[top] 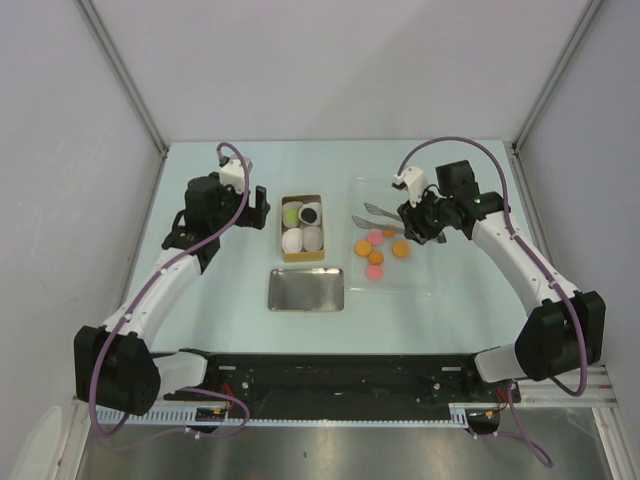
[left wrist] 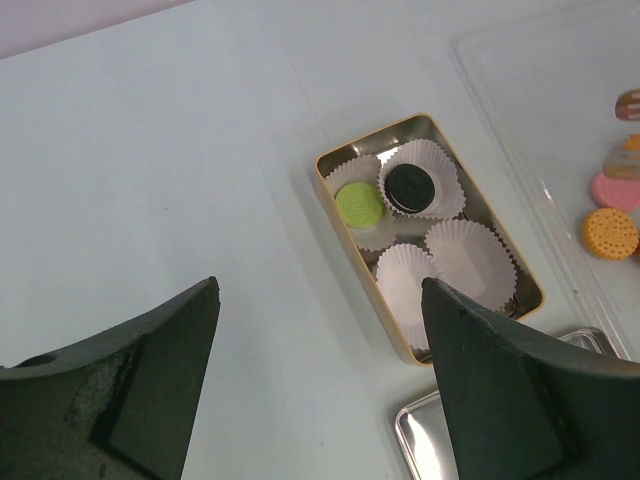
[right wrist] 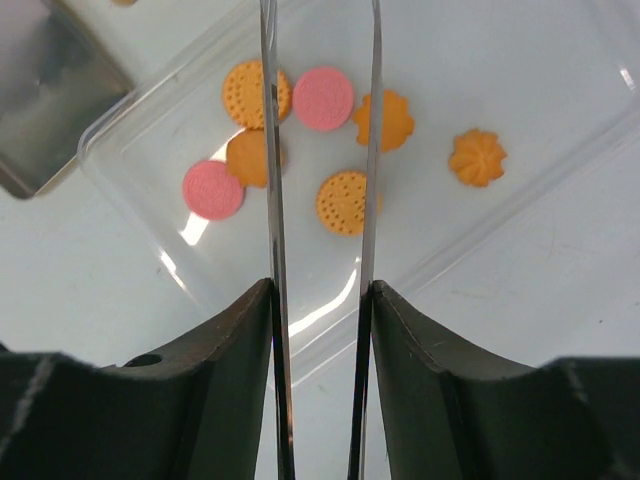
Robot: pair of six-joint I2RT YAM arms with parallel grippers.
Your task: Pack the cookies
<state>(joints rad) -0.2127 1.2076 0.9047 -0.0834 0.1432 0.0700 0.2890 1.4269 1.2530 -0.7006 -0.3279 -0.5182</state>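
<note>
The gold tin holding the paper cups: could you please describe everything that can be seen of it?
The gold tin is a small, shallow rectangular box with rounded corners. It looks like metal, has no lid on, and lies flat on the pale table. Four white pleated paper cups fill it: one holds a green cookie, one a black cookie, and two are empty. A silvery metal tray, perhaps its lid, lies just apart on its near side. Only the table and the cups touch it.
</note>
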